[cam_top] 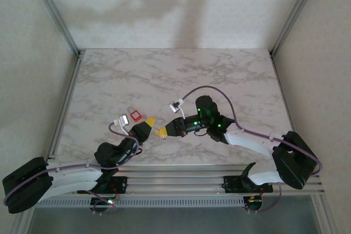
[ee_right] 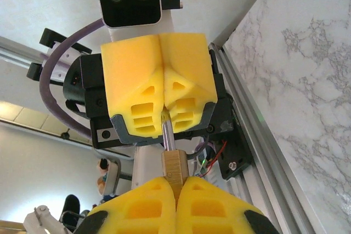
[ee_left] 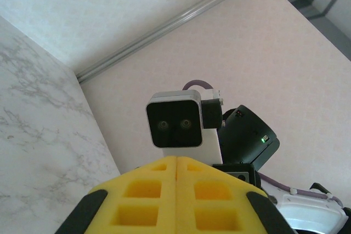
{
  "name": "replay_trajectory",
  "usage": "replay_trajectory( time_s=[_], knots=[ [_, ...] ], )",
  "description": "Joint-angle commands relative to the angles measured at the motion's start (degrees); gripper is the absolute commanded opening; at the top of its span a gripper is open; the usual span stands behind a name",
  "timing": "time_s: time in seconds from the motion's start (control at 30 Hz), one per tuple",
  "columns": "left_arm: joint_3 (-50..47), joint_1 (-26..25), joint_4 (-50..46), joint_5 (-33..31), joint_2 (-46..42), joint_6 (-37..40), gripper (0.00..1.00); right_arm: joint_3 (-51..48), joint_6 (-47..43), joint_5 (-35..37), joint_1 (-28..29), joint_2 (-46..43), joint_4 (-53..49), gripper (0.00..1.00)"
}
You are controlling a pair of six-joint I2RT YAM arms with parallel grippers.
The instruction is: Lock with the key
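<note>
**Both hands clenched on one small metal piece, well up and centre-left over the surface**

In the top view the left hand and right hand meet tip to tip well above the marble surface. A red tag-like piece with a wire loop lies on it just up and left of them.

The right wrist view shows the grip. At the bottom of the frame the right hand is clamped on a brass block. A thin metal shank runs up from the block into the seam of the left hand, whose foam pads are pressed together around it. Whether the shank is a key or a shackle leg I cannot tell.

The piece looks small, rigid and light, with smooth metal that could slip or twist in soft foam. The block's flat faces are probably the surest hold, while the narrow shank needs a square, centred pinch if it must turn
</note>
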Motion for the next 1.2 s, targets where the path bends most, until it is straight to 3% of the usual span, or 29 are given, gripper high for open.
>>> replay_trajectory(
  time_s=[0.0, 0.33, 0.87, 1.03, 1.17],
  knots=[
    [0.80, -6.60, -5.95, 18.57, 0.36, 1.06, 0.00, 5.06, 3.50, 15.18, -1.41, 0.62, 10.28, 0.00],
    [-0.27, -8.12, -4.22, 16.83, 1.17, 3.70, 0.00, 5.16, 5.62, 15.26, -1.32, 0.90, 10.00, 0.00],
    [0.79, -8.41, -1.20, 18.34, 1.97, -1.73, 0.00, 5.32, 2.76, 16.04, -0.81, 1.98, 8.25, 0.00],
    [0.87, -8.47, -5.00, 17.80, -1.22, -0.88, 0.20, 4.93, 1.80, 16.06, -0.88, 1.08, 6.45, 0.00],
    [0.62, -8.36, -8.61, 16.72, -4.16, -0.02, 0.26, 4.43, 1.26, 15.92, -0.85, 0.10, 5.50, 0.00]
  ],
)
